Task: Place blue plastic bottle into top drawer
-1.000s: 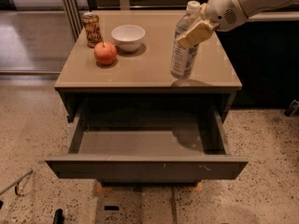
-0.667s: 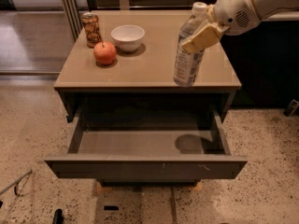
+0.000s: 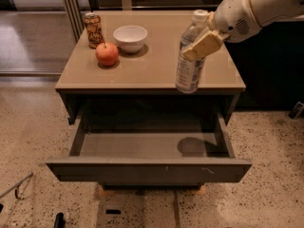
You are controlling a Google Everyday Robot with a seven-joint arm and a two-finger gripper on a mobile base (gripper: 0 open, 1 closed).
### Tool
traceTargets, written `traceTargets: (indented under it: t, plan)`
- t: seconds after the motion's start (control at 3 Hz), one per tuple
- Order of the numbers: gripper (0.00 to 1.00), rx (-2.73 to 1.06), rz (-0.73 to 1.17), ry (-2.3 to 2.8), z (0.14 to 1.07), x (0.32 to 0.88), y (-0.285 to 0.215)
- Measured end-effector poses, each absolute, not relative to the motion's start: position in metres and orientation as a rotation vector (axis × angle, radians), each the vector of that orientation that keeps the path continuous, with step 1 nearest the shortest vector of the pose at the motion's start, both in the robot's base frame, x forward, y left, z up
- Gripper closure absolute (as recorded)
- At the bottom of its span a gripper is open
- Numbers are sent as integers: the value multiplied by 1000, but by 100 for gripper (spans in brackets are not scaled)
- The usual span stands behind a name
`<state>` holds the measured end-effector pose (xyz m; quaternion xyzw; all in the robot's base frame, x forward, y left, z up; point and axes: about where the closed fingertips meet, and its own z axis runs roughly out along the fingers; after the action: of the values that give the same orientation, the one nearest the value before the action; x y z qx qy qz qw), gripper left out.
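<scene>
Camera view: gripper [image 3: 202, 44], tan flat fingers on a white rounded wrist, is clamped on the upper body of the blue plastic bottle [image 3: 189, 70], clear, ribbed, white-capped. The bottle hangs slightly tilted over the front edge of the smooth tan cabinet top [image 3: 156, 72], near the right front corner. Top drawer [image 3: 147, 169], matte grey, stands open below. Patterned can [image 3: 93, 30], white bowl [image 3: 130, 37] and red apple [image 3: 107, 53] occupy the rear left corner. Since the earlier frame the bottle has moved forward toward the drawer
</scene>
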<state>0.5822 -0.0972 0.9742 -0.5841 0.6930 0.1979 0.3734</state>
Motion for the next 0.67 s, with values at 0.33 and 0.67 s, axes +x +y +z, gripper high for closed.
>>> traceTargets:
  t: [0.33, 0.67]
  plan:
    - [100, -1461, 507, 1777, 940, 554, -93]
    - [100, -1422, 531, 1796, 897, 535, -90]
